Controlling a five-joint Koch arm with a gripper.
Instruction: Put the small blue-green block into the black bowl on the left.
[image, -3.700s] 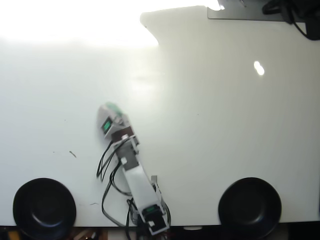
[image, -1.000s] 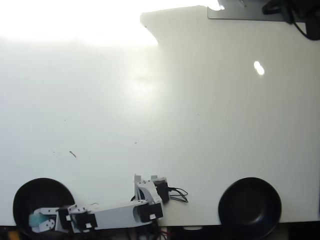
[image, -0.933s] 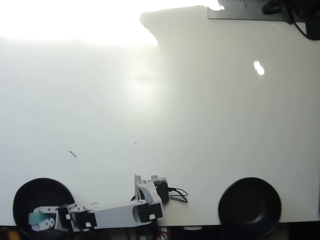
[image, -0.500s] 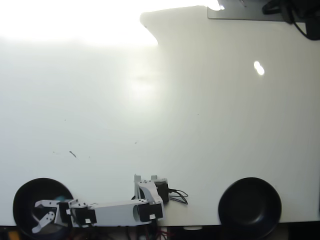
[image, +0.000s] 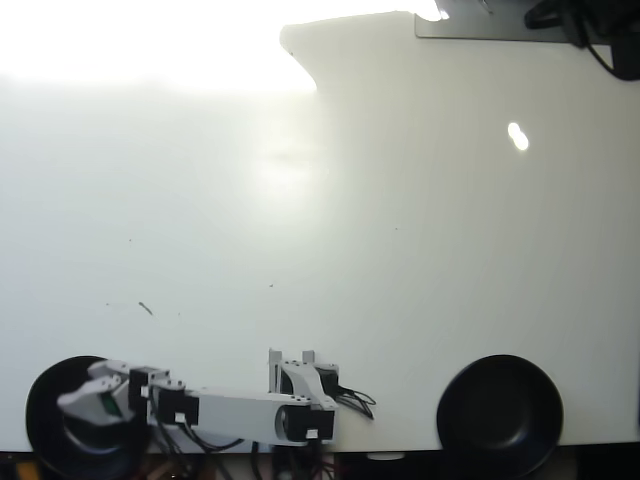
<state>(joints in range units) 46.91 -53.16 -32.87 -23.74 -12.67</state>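
Note:
In the overhead view the arm reaches left from its base (image: 300, 395) along the table's near edge. My gripper (image: 92, 400) hangs over the left black bowl (image: 45, 425). A small blue-green block (image: 110, 405) shows as a greenish patch between the white jaws, which are closed on it above the bowl's inside. Part of the bowl is hidden under the gripper and wrist.
A second black bowl (image: 500, 412) stands at the bottom right. The white table (image: 320, 230) has strong glare at the top left. Cables and a dark object (image: 585, 25) lie at the top right corner. Wires trail by the arm's base.

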